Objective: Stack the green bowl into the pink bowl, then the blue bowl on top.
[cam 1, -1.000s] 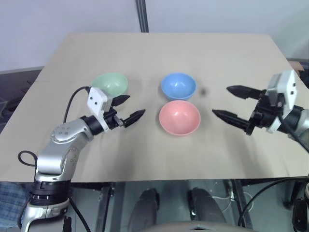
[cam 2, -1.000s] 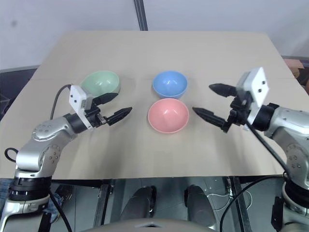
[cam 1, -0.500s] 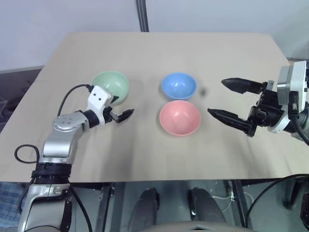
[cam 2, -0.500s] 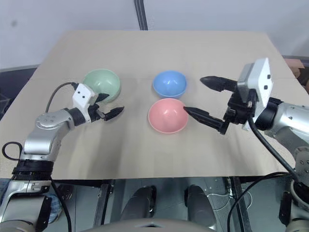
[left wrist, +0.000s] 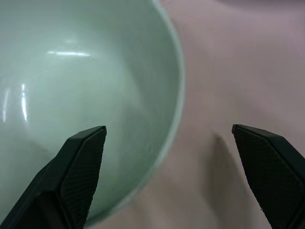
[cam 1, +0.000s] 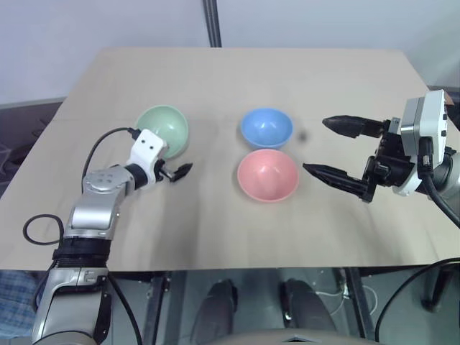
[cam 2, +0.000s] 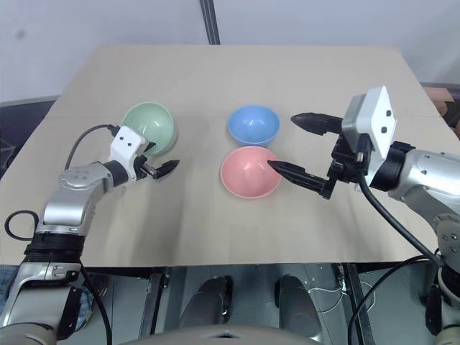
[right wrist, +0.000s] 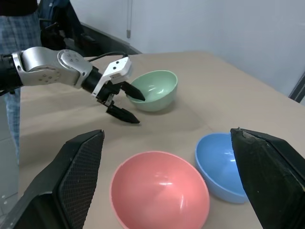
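Three bowls stand apart on the beige table: the green bowl at the left, the blue bowl in the middle at the back, and the pink bowl just in front of the blue one. My left gripper is open and straddles the green bowl's near right rim. One finger is over the bowl's inside and the other finger is outside, low over the table. My right gripper is open, empty and held above the table to the right of the pink and blue bowls.
A dark post rises behind the table's far edge. A small dark mark lies on the table right of the blue bowl. A person in checked clothes stands beyond the table's left side.
My left gripper moved away from me and down to the green bowl, and its fingers now stand either side of the rim. My right gripper drifted slightly left toward the bowls, still open.
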Controlling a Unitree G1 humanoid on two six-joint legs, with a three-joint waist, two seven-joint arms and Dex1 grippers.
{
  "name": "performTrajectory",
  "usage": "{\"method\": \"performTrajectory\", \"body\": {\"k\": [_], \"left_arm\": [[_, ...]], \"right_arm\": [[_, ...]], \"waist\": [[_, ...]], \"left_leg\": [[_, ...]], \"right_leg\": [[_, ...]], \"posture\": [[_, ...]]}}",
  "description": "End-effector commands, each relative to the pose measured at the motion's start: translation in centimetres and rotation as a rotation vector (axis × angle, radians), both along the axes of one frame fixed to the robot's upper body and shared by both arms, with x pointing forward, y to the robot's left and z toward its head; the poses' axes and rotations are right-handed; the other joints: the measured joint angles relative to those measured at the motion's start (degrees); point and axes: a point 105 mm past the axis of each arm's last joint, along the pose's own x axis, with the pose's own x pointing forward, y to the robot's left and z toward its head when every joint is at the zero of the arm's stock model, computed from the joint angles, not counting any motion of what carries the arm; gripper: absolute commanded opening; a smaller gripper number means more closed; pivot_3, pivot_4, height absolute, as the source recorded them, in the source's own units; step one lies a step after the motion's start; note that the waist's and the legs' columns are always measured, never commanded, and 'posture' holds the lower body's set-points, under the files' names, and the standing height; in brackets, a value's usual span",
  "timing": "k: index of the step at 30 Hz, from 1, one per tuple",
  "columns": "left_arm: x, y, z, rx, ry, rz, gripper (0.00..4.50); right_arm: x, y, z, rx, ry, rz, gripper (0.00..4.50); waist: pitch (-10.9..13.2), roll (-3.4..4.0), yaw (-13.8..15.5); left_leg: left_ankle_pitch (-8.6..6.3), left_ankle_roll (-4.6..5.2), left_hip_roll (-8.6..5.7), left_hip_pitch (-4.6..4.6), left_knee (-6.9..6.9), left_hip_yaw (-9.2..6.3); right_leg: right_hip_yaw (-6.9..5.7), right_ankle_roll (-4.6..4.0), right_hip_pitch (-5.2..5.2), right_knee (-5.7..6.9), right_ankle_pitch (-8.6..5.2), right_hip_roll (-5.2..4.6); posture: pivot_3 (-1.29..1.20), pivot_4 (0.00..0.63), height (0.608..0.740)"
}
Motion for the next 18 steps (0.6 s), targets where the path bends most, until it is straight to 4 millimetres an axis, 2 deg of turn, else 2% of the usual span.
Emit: {"method": "performTrajectory", "body": {"k": [1,2,3,4,5,6,9,10,14,18], "left_arm": [[1.0,1.0,0.9,0.016,-0.017,0.051,3.94],[1.0,0.9,0.9,0.011,-0.015,0.044,3.6],[1.0,0.7,0.9,0.007,-0.014,0.033,2.91],[1.1,0.6,0.9,0.008,-0.015,0.026,2.68],[1.1,0.4,0.9,0.009,-0.015,0.02,2.09],[1.1,0.4,0.8,0.011,-0.016,0.017,1.8],[1.2,0.3,0.8,0.024,-0.017,0.007,0.32],[1.2,0.3,0.8,0.027,-0.019,0.007,0.1],[1.4,-0.2,1.3,0.041,-0.045,-0.028,0.1],[1.4,-2.5,2.9,0.042,-0.078,-0.145,0.1]], "right_arm": [[-0.1,-0.1,0.8,-0.002,-0.056,-0.014,4.5],[0.0,-0.1,0.8,-0.003,-0.057,-0.017,4.5],[0.0,-0.1,0.8,-0.003,-0.057,-0.019,4.5],[0.0,-0.1,0.7,-0.002,-0.057,-0.021,4.5],[0.0,-0.1,0.7,-0.002,-0.057,-0.023,4.5],[0.0,-0.1,0.7,-0.002,-0.057,-0.024,4.5],[0.1,-0.2,0.7,-0.003,-0.058,-0.029,4.5],[0.1,-0.2,0.7,-0.003,-0.059,-0.031,4.5],[0.2,-0.3,0.7,-0.004,-0.059,-0.035,4.5],[0.3,-0.3,0.7,-0.005,-0.058,-0.036,4.5]], "waist": [[0.0,0.0,0.0],[0.0,0.0,0.0],[0.0,0.0,0.0],[0.0,0.0,0.0],[0.0,0.0,0.0],[0.0,0.0,0.0],[0.0,0.01,0.1],[-0.1,0.06,0.1],[-0.1,0.07,0.2],[-0.1,0.08,0.4]], "left_leg": [[0.0,0.0,0.0,0.0,0.0,-0.01],[0.0,0.0,0.0,0.0,0.01,-0.03],[0.0,0.0,0.0,0.0,0.01,-0.02],[0.0,0.0,0.0,0.0,0.01,-0.02],[0.0,0.0,0.0,-0.01,0.01,-0.02],[0.0,0.0,0.0,-0.01,0.01,-0.02],[0.0,0.0,0.0,0.0,0.01,-0.03],[0.0,0.0,-0.01,0.02,0.01,-0.02],[0.0,0.0,-0.03,0.08,0.01,-0.01],[0.0,0.0,-0.03,0.06,0.02,-0.02]], "right_leg": [[-0.01,0.0,0.0,0.01,0.0,0.0],[-0.03,0.0,0.0,0.02,0.0,0.01],[-0.03,0.0,0.0,0.02,0.0,0.01],[-0.03,0.0,0.0,0.02,0.0,0.0],[-0.03,0.0,0.0,0.01,0.0,0.0],[-0.02,0.0,0.0,0.01,0.0,0.0],[-0.02,0.0,0.0,0.02,0.0,0.0],[-0.02,0.0,0.01,0.04,0.0,0.0],[0.0,0.0,0.08,0.04,0.0,-0.02],[-0.02,0.0,0.08,0.04,0.0,-0.02]], "posture": [[0.0,0.15,0.74],[0.0,0.15,0.74],[0.0,0.15,0.74],[0.0,0.15,0.74],[0.0,0.15,0.74],[0.0,0.15,0.74],[0.0,0.15,0.74],[0.0,0.15,0.74],[0.0,0.15,0.74],[0.0,0.15,0.74]]}}
